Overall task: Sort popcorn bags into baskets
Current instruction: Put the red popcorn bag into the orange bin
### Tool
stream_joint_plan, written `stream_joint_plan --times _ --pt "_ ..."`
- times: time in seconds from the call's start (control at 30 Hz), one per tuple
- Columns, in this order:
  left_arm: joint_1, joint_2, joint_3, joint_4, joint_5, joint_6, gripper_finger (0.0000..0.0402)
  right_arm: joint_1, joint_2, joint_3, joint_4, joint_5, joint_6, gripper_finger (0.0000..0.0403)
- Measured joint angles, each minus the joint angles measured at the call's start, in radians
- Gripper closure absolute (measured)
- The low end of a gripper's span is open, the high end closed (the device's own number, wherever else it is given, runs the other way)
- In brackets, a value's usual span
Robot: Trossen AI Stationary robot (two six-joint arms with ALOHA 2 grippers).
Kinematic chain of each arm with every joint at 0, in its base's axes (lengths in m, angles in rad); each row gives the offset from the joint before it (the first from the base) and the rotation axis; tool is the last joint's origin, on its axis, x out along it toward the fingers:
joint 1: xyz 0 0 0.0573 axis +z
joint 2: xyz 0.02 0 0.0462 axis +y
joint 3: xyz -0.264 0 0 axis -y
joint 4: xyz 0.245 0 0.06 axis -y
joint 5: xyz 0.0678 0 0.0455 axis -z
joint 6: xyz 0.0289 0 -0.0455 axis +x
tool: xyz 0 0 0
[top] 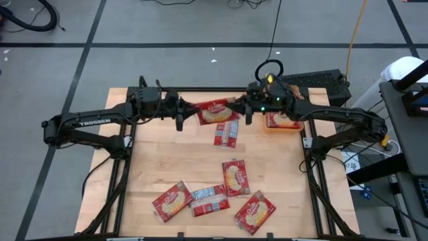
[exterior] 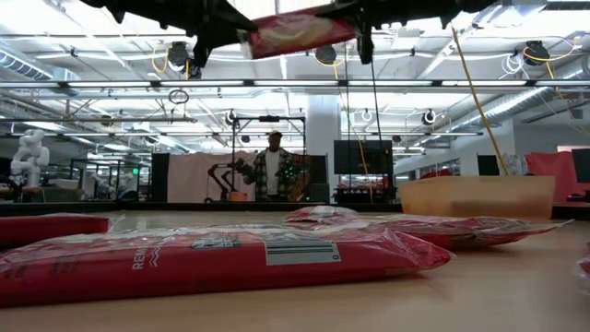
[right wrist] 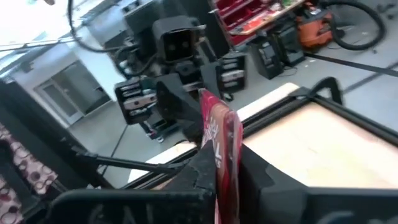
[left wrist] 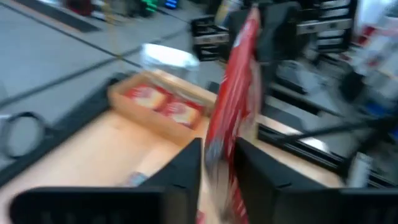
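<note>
Handover moment, mid-air over the far edge of the table [top: 167,167]. One red popcorn bag [top: 215,111] hangs between both arms, well above the wood. Right gripper [top: 242,108] clamped tight on the bag's right end; in the right wrist view the bag [right wrist: 219,149] stands edge-on, pinched between the two dark fingers [right wrist: 255,171]. Left gripper [top: 184,114] at the bag's left end, jaws narrow, bag [left wrist: 231,118] sitting between its fingers [left wrist: 186,171]; cannot tell whether they still press on it or just flank it. Low view shows the same bag [exterior: 297,29] up high between the two grippers, slightly tilted.

Orange basket [top: 284,120] at the far right corner of the table, partly under the right arm, two red bags inside side by side [left wrist: 163,104]. Low view shows its translucent wall [exterior: 477,195].

Loose bags on the table: one pale reverse-side-up [top: 226,133] just below the held bag, near the far edge. One red upright [top: 234,178] right of centre. Near edge: red bag [top: 172,200] tilted, pale one [top: 210,200] touching it, red bag [top: 255,212] further right.

Person [exterior: 273,171] stands in the room well behind the table.
</note>
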Motion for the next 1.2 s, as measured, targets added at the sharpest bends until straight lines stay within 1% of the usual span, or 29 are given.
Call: stream_joint_plan --times 0.1,0.2,0.3,0.4,0.5,0.6,0.73,0.87,1.07,1.2 --pt "0.001 0.000 0.000 -0.006 -0.091 -0.015 0.0246 -0.067 -0.031 0.000 -0.072 -0.044 0.000 0.0396" --pt "0.002 0.000 0.000 -0.010 -0.160 -0.046 0.0199 -0.138 -0.068 0.000 -0.153 -0.074 0.003 0.0396" --pt "0.003 0.000 0.000 -0.031 -0.196 -0.080 0.0170 -0.214 -0.109 0.000 -0.222 -0.080 0.003 0.0393" --pt "0.003 0.000 0.000 -0.078 -0.211 -0.122 0.0157 -0.302 -0.144 0.000 -0.318 -0.118 0.003 0.0393" --pt "0.003 0.000 0.000 -0.135 -0.218 -0.162 0.0154 -0.397 -0.180 0.000 -0.461 -0.125 -0.004 0.0393" --pt "0.003 0.001 0.000 -0.177 -0.220 -0.179 0.0159 -0.493 -0.201 0.000 -0.577 -0.145 -0.057 0.0393" --pt "0.003 0.001 0.000 -0.201 -0.228 -0.178 0.0175 -0.612 -0.196 0.000 -0.675 -0.181 -0.099 0.0393" --pt "0.003 0.001 0.000 -0.200 -0.242 -0.184 0.0193 -0.705 -0.193 0.000 -0.745 -0.190 -0.133 0.0392" --pt "0.003 0.001 0.000 -0.200 -0.245 -0.208 0.0219 -0.832 -0.185 0.000 -0.776 -0.106 -0.173 0.0392" --pt "0.003 0.001 0.000 -0.199 -0.248 -0.207 0.0230 -0.880 -0.151 0.001 -0.815 -0.059 -0.220 0.0392"
